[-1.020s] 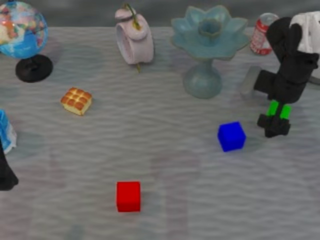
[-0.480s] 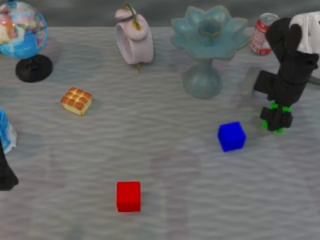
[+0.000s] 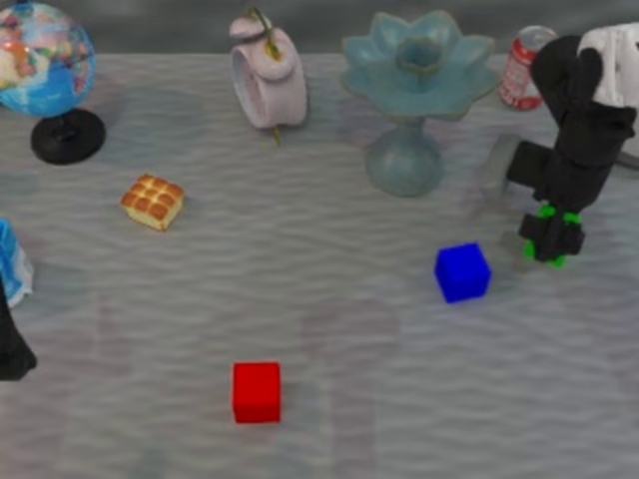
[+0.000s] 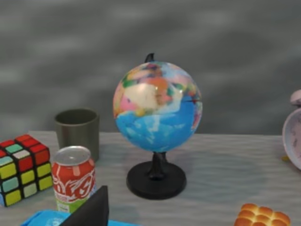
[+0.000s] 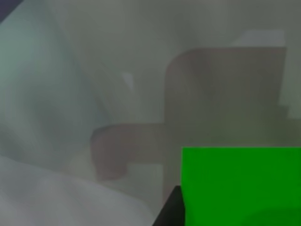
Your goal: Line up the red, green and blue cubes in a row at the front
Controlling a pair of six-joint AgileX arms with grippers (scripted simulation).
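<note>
Nearby, blue cube (image 3: 462, 271), soda can (image 3: 525, 68) (behind right claw (image 3: 550, 239))

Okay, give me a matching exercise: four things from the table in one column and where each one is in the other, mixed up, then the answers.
Things:
1. red cube
2. blue cube
3. green cube
4. globe

Places:
A. back left corner of the table
B. between the fingers of the right gripper, at the right side
C. front of the table, left of centre, standing alone
D. right of centre, in front of the pale blue flower-shaped stand

Pairs: 1-C, 2-D, 3-B, 4-A
</note>
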